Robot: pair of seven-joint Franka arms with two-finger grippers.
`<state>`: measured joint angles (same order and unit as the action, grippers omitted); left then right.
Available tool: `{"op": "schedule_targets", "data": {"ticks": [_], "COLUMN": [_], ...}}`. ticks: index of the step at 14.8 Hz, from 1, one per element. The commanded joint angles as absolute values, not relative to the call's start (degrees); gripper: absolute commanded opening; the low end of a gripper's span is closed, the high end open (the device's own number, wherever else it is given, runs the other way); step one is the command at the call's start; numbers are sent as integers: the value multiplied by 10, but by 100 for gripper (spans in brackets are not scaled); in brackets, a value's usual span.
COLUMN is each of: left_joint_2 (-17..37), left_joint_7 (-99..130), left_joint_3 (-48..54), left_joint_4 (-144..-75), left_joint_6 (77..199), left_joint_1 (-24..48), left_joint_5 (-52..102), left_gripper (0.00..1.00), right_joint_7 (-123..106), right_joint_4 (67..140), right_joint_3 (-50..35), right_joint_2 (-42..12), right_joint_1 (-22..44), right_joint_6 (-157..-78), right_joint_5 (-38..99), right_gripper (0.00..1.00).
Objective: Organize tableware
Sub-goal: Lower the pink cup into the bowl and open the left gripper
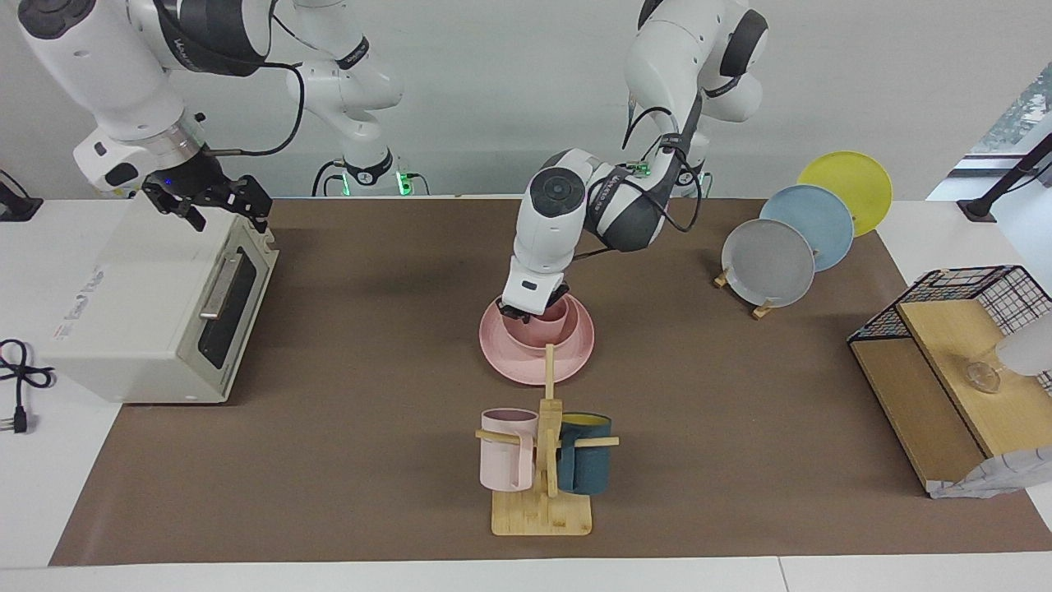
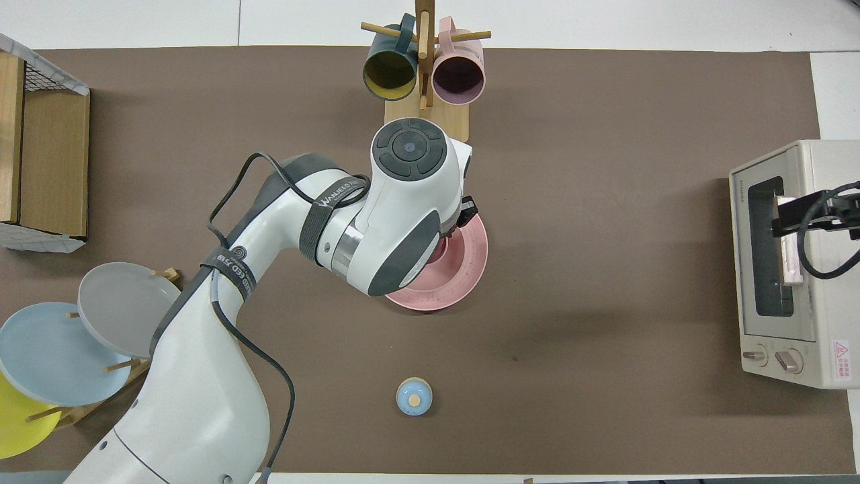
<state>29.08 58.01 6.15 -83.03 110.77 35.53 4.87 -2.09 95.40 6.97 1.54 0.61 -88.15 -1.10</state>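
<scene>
The pink plate (image 1: 526, 372) lies mid-table and also shows in the overhead view (image 2: 467, 265). The pink bowl (image 1: 532, 335) sits on it. My left gripper (image 1: 534, 311) reaches down into the bowl, and its wrist hides the bowl from overhead. A darker pink patch (image 1: 555, 314) shows inside the bowl beside the gripper; I cannot tell whether it is the cup. No cup shows elsewhere on the table. My right gripper (image 1: 209, 204) waits in the air over the toaster oven (image 1: 156, 304).
A wooden mug tree (image 1: 542, 510) holds a pale pink mug (image 1: 508, 452) and a teal mug (image 1: 585, 464), farther from the robots than the plate. A rack holds grey (image 1: 768, 263), blue (image 1: 809, 226) and yellow (image 1: 846, 191) plates. A wire-and-wood shelf (image 1: 945, 370) stands nearby. A small blue knobbed lid (image 2: 414, 396) lies near the robots.
</scene>
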Motion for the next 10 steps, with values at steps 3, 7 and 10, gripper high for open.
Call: {"op": "schedule_targets", "data": {"ticks": [3,7,10], "left_joint_2": [268,203,147], "left_joint_7": [577,555,531], "left_joint_3": [53,47,46], "left_joint_4": [-845,-843,-845], "left_joint_6": [1096,1042,999], "left_joint_1": [356,319,265], "left_joint_5": [55,56,47], "left_gripper": [100,100,100], "right_joint_7": [-33,-22,-21], "right_joint_4": [950,937,939], "right_joint_3": [77,76,73], "right_joint_2": [22,23,23], "right_joint_1": [-4,-2,4], "right_joint_6": [-882,-871,-866], "right_joint_5": [-3,-1,-3], "right_gripper": [100,100,100]}}
